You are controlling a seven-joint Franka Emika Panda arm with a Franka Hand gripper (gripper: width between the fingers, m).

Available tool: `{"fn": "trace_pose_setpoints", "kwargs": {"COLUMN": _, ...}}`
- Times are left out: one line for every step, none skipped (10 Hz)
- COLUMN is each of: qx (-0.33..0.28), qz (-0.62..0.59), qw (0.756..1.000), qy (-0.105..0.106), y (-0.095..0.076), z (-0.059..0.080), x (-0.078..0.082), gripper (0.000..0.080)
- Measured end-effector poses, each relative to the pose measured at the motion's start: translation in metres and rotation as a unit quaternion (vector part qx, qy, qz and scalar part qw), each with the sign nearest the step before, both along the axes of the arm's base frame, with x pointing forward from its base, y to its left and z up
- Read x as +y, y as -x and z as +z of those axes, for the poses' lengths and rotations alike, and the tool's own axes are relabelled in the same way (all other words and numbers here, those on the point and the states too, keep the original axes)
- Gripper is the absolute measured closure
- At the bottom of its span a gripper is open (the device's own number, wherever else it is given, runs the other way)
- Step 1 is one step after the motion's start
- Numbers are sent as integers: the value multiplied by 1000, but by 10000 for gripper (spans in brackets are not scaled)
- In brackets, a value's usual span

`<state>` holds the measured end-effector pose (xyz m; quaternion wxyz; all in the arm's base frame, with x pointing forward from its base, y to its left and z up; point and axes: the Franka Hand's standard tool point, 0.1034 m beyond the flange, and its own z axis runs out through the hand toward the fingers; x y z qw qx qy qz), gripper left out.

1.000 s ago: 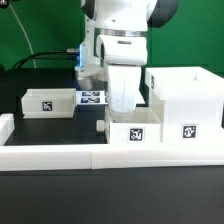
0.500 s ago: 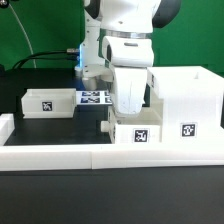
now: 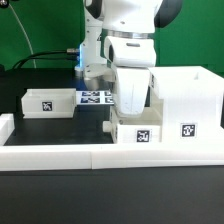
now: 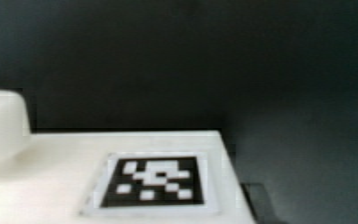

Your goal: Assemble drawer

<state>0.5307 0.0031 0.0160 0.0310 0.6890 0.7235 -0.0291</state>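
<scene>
- Border wall (image 3: 50, 155): low white strip along the bottom of the frame, starting at the lower left. Risk: a tray dragged low toward you catches on it.
- Left tray (image 3: 45, 102): middle left, resting on the dark table (image 3: 20, 80), tag facing the camera, well apart from the arm. Risk: low while it sits untouched; a wide sweep of the arm could knock it askew.
- Marker board (image 3: 92, 97): just left of centre, flat behind the arm. Risk: a part set down on it would cover its tags.
- Gripper (image 3: 128, 109): centre, down at the centre tray. The fingers are hidden behind the tray wall and the white hand, so you cannot tell whether they are spread or clamped. Risk: a shallow or one-sided hold lets the tray twist or drop.
- Centre tray (image 3: 140, 132): lower centre, tag facing the camera, partly inside the housing's left opening; contact cannot be judged. Risk: a tilted tray jams at the opening.
- Housing (image 3: 185, 95): tall box at the right, standing free. Risk: a push from the tray slides it off position.
</scene>
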Motion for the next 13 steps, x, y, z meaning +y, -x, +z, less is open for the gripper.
{"fn": "trace_pose_setpoints", "kwargs": {"qx": 1, "qz": 0, "qw": 1000, "qy": -2, "y": 1, "z": 0, "x": 4, "gripper": 757}}
{"fn": "trace_pose_setpoints", "kwargs": {"qx": 1, "qz": -4, "qw": 1000, "qy": -2, "y": 1, "z": -1, "x": 5, "gripper": 757}}
{"fn": "trace_pose_setpoints", "kwargs": {"qx": 1, "qz": -3, "qw": 1000, "qy": -3, "y": 1, "z": -1, "x": 8, "gripper": 757}}
{"fn": "trace_pose_setpoints", "kwargs": {"qx": -1, "qz": -8, "qw": 1000, "qy": -4, "y": 1, "z": -2, "x": 9, "gripper": 757}}
{"fn": "trace_pose_setpoints", "kwargs": {"qx": 0, "qz": -9, "qw": 1000, "qy": -4, "y": 2, "z": -2, "x": 8, "gripper": 757}}
{"fn": "trace_pose_setpoints", "kwargs": {"qx": 1, "qz": -10, "qw": 1000, "qy": -4, "y": 2, "z": -2, "x": 7, "gripper": 757}}
{"fn": "trace_pose_setpoints", "kwargs": {"qx": 0, "qz": -10, "qw": 1000, "qy": -4, "y": 1, "z": -1, "x": 7, "gripper": 682}}
{"fn": "trace_pose_setpoints", "kwargs": {"qx": -8, "qz": -29, "qw": 1000, "qy": -4, "y": -2, "z": 7, "x": 8, "gripper": 532}}
{"fn": "trace_pose_setpoints", "kwargs": {"qx": -13, "qz": -34, "qw": 999, "qy": -4, "y": -4, "z": 13, "x": 10, "gripper": 532}}
{"fn": "trace_pose_setpoints", "kwargs": {"qx": -14, "qz": -38, "qw": 999, "qy": -3, "y": -5, "z": 20, "x": 11, "gripper": 342}}
{"fn": "trace_pose_setpoints", "kwargs": {"qx": -15, "qz": -38, "qw": 999, "qy": -2, "y": -7, "z": 28, "x": 11, "gripper": 342}}
{"fn": "trace_pose_setpoints", "kwargs": {"qx": -20, "qz": -40, "qw": 999, "qy": -1, "y": -10, "z": 35, "x": 8, "gripper": 199}}
{"fn": "trace_pose_setpoints", "kwargs": {"qx": -25, "qz": -41, "qw": 999, "qy": 0, "y": -14, "z": 42, "x": 1, "gripper": 158}}
